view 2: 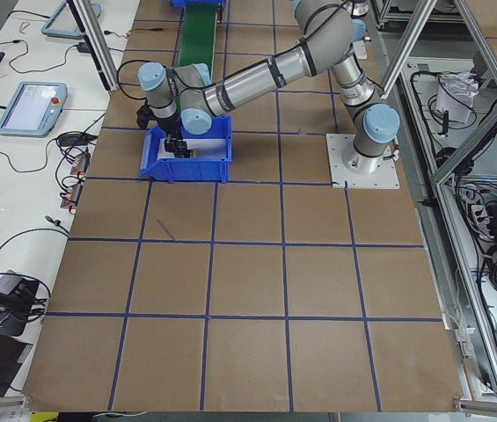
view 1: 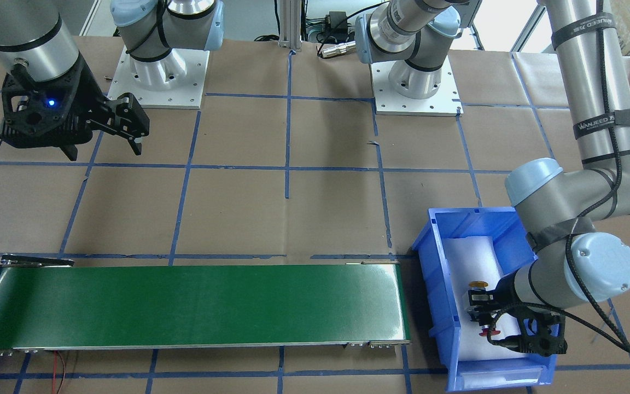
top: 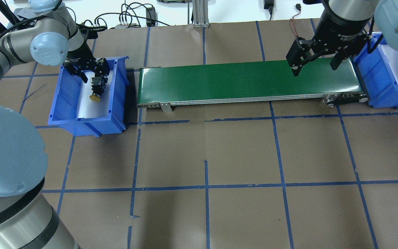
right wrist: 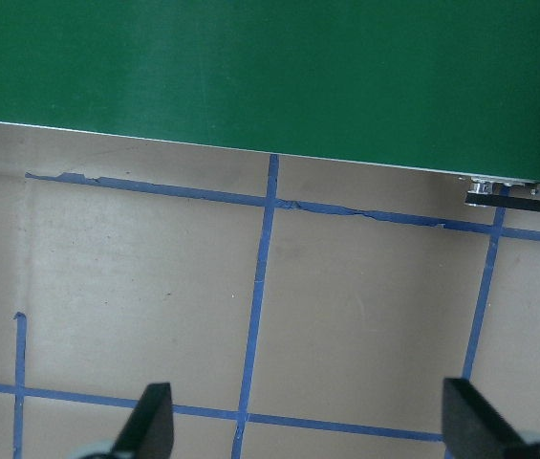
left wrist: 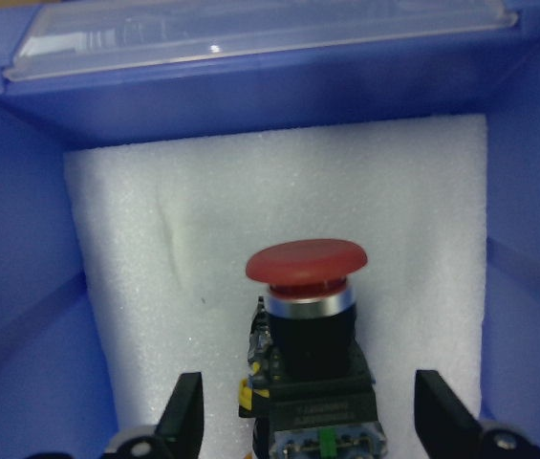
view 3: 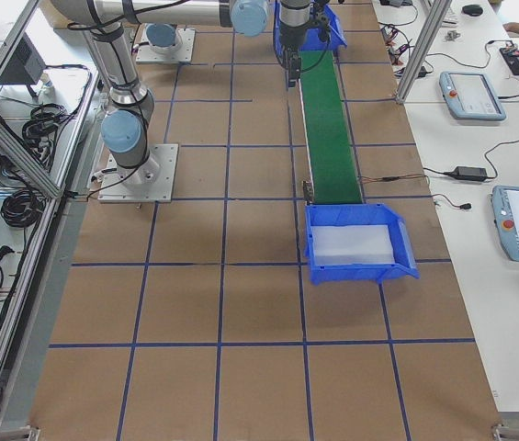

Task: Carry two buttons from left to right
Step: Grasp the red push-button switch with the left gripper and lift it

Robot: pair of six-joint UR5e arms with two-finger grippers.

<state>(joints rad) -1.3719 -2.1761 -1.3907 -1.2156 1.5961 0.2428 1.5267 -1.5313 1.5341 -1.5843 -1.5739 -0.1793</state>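
The red button (left wrist: 306, 287) rests on white foam in the left blue bin (top: 88, 124), its cap towards the bin's labelled end. My left gripper (left wrist: 313, 426) is open. Its fingers (left wrist: 185, 421) straddle the red button's body with a gap on each side. In the front-facing view, the left gripper (view 1: 482, 314) is low in this bin (view 1: 435, 306) and only a bit of the red cap (view 1: 493, 330) shows. The yellow button (top: 96, 98) lies just behind the gripper (top: 90, 74), cap towards the robot; it also shows in the front-facing view (view 1: 478, 284). My right gripper (top: 314, 67) is open and empty above the belt's right end.
A green conveyor belt (top: 247, 81) runs between the left bin and a second blue bin (top: 378, 79) at the right end. That bin (view 3: 360, 273) holds only white foam. Brown paper with blue tape lines covers the table. The arm bases (view 1: 164, 76) stand behind the belt.
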